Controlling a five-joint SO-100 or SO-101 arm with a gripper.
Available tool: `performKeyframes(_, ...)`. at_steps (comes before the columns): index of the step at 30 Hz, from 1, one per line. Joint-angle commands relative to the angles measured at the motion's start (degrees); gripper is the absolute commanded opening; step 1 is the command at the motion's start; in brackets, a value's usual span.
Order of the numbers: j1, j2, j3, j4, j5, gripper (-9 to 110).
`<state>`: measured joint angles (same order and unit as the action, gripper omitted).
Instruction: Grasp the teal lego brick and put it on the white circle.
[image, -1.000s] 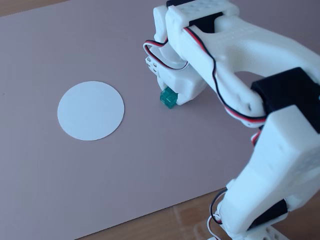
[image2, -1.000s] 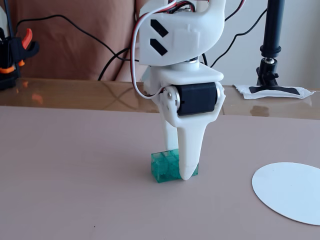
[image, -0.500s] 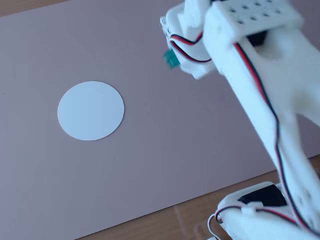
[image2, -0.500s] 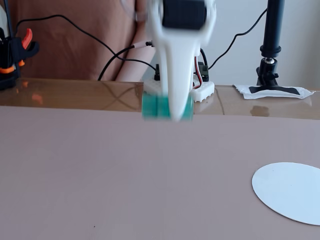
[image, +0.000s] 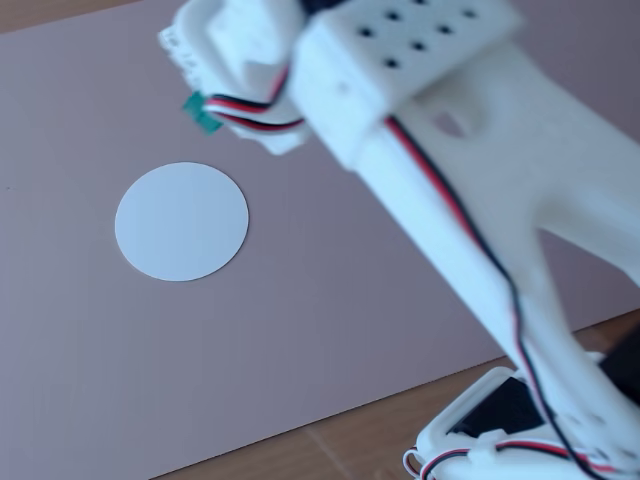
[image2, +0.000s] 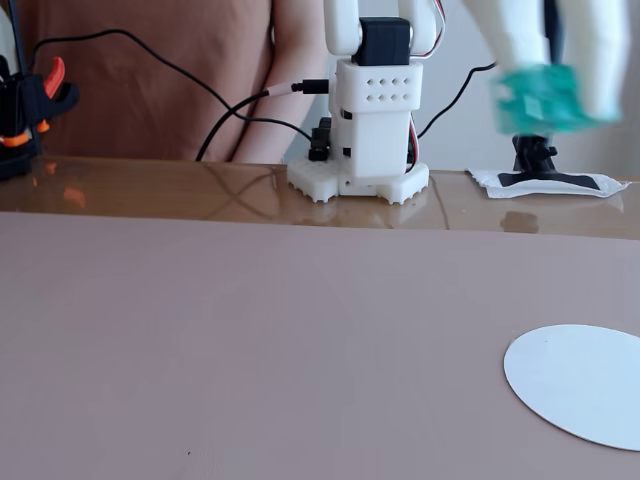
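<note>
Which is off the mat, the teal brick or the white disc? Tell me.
The teal lego brick: it hangs in the air in the pincer, well above the mauve mat. The white circle lies flat on the mat, with nothing on it.

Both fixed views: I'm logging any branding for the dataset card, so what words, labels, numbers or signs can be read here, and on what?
None can be read in either fixed view.
The white arm and its base show only rows of holes, no lettering.
The teal lego brick, motion-blurred, shows no legible marks.
The white circle is blank.
The mauve mat is plain.
</note>
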<state>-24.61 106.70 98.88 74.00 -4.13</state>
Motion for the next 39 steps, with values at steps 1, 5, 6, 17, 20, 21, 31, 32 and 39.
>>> performKeyframes(1,-1.7,-9.8,-8.2,2.5,-1.7,0)
performKeyframes(5,-2.5,-23.1,-17.4,6.2,-3.9,0)
performKeyframes(6,-2.6,-25.8,-19.6,7.1,-4.0,0)
performKeyframes(17,-5.6,-41.7,-33.7,14.2,-5.1,5)
performKeyframes(20,-6.3,-41.7,-33.7,14.9,-5.4,10)
performKeyframes(21,-6.5,-41.7,-33.7,15.1,-5.4,12)
performKeyframes(31,-6.4,-41.0,-32.9,16.0,-4.8,17)
performKeyframes(32,-6.3,-40.5,-32.8,16.0,-4.7,17)
performKeyframes(39,-3.3,-30.8,-31.8,16.1,-2.2,16)
